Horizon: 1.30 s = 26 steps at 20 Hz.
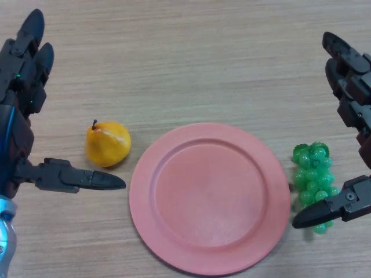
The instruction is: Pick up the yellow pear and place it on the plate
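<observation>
1. Surface: light wood-grain table (191, 63), seen from above.
2. Round, flat pink plastic plate (168, 231) lying at centre, slightly toward the near edge, nothing on it.
3. Small yellow pear (107, 143) with a short dark stem, resting on the table just left of the plate, apart from its rim, stem pointing up and away.
4. Bunch of bright green plastic grapes (313, 174) lying on the table just right of the plate, close to the rim.
5. Black left hand (20, 116) at the left edge, spread wide: fingers straight and pointing away, thumb stretched out toward the plate, its tip just below the pear; no contact seen, nothing held.
6. Black right hand (355, 95) at the right edge, likewise spread wide: fingers straight, thumb reaching inward across the near end of the grapes; contact with them not determinable, nothing gripped.
</observation>
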### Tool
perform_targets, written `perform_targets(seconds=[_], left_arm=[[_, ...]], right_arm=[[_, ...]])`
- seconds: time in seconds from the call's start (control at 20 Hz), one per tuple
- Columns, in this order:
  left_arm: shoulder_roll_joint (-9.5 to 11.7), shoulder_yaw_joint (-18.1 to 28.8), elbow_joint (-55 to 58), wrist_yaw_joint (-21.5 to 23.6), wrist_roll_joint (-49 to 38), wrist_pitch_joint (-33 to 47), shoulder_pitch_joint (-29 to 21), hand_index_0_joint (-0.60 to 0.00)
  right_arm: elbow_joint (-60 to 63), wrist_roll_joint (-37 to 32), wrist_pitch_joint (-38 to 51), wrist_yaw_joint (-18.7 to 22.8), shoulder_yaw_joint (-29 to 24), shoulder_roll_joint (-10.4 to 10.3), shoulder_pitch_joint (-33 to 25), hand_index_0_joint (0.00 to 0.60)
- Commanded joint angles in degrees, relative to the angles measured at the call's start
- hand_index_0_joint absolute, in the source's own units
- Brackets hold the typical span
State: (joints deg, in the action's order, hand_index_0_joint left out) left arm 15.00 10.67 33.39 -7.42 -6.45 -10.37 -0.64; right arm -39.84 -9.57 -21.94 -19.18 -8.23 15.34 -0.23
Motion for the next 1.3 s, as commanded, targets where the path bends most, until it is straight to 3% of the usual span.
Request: perform_targets(seconds=[0.05,0.5,0.65,0.85,1.15,1.3], left_arm=[[1.4,1.8,2.5,-0.3,-1.7,4.3,-2.4,0.000],[1.5,2.9,1.2,0.2,-2.6,5.7,-2.9,0.000],[3.5,3.8,-7.9,2.3,1.6,13.9,-6.2,0.000],[5.5,3.3,-21.4,4.8,-1.8,16.6,-10.3,0.000],[5.7,1.5,-38.7,3.2,-3.3,22.7,-12.5,0.000],[5.1,-0.5,-48.2,5.5,-1.6,28.5,-15.2,0.000]], right_arm=[[-2.6,0.1,6.4,0.9,-2.9,1.5,-2.1,0.000],[-4.0,0.6,7.4,0.5,-3.3,1.3,-1.1,0.000],[-4.3,0.5,7.0,0.7,-3.4,1.1,-0.8,0.000],[-4.4,0.3,7.5,0.8,-3.8,0.9,-0.3,0.000],[-5.5,-2.1,5.1,0.4,-5.2,1.0,0.4,0.000],[-5.0,-2.3,6.9,-0.2,-5.7,0.7,1.2,0.000]])
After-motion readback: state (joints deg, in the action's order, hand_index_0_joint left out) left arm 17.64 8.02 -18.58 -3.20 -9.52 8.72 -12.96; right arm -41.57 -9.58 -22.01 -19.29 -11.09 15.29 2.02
